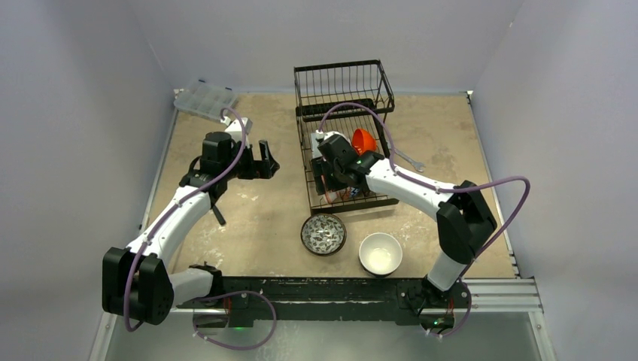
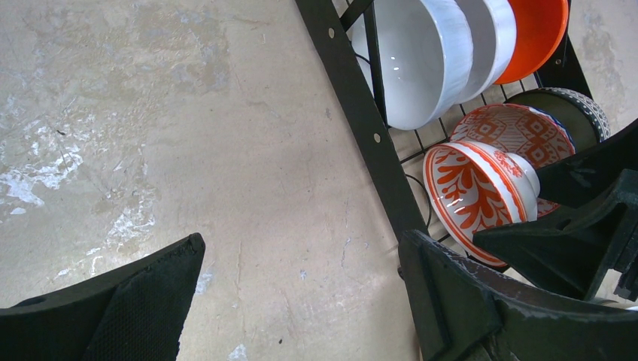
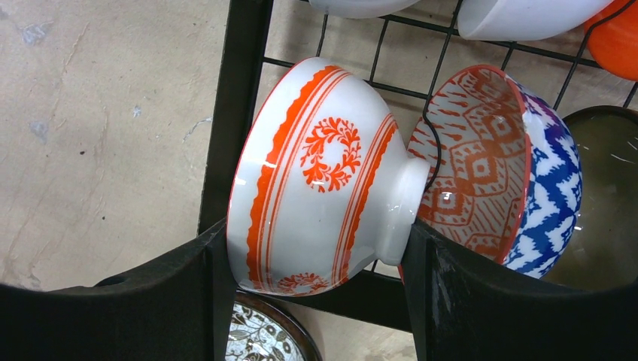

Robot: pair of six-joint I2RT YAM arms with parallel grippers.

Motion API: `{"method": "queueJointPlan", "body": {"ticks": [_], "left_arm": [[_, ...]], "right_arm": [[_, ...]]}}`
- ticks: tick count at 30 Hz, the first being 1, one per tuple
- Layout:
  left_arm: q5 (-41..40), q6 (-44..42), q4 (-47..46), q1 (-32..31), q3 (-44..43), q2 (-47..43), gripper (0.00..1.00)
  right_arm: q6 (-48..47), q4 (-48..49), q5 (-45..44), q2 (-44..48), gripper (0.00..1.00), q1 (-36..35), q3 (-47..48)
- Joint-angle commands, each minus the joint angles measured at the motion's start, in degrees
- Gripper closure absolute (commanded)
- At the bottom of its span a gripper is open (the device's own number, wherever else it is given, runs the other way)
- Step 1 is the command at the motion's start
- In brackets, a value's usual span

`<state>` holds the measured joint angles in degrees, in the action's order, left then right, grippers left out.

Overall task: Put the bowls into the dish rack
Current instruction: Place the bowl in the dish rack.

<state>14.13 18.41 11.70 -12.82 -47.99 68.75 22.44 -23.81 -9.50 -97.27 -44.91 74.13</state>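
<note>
1. The right gripper [image 3: 314, 242] is clamped on the orange floral bowl [image 3: 323, 173], which lies on its side in the dish rack [image 3: 241, 90].
2. The left gripper [image 2: 301, 244] hangs with fingers wide apart above the table [image 2: 150, 113].

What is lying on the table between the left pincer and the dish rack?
Nothing. In the top view the table between the left pincer and the dish rack is bare; the left wrist view agrees.
</note>
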Motion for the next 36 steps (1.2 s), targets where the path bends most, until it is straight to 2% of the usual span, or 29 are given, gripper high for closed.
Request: {"method": "queueJointPlan", "body": {"ticks": [1,2,6,9,12,16,23,30,36], "left_arm": [[0.55,-0.61,-1.51,0.25,-0.03,-0.89,0.01],[0.55,-0.58,-1.55,0.2,-0.02,-0.9,0.02],[0.55,-0.61,-1.56,0.23,0.01,-0.9,0.02],[0.48,-0.65,-1.51,0.25,0.0,-0.9,0.02],[0.46,-0.59,-1.53,0.25,0.01,-0.97,0.01],[0.31,-0.66,-1.47,0.24,0.06,-1.15,0.02],[0.28,-0.75,-1.44,0.23,0.1,-1.25,0.02],[0.54,-0.75,-1.42,0.2,0.11,-1.09,0.02],[0.38,-0.83,-1.18,0.2,0.11,-0.99,0.02]], "right_arm": [[-0.28,2.1,0.07,0.47,0.93,-0.18,1.7],[-0.36,1.96,0.09,0.59,0.86,-0.18,1.78],[-0.48,1.59,-0.44,1.39,0.45,-0.18,1.94],[-0.52,1.04,-1.49,2.43,0.25,-0.18,2.28],[-1.03,0.66,-2.67,3.36,0.12,-0.18,2.68],[-1.15,0.43,-3.22,4.54,0.05,-0.18,2.86],[-1.07,0.46,-3.1,6.64,0.02,-0.18,2.83],[-1.02,2.27,0.82,9.65,0.01,0.31,2.25],[-0.2,4.4,8.79,11.45,0.01,4.84,1.0]]}}
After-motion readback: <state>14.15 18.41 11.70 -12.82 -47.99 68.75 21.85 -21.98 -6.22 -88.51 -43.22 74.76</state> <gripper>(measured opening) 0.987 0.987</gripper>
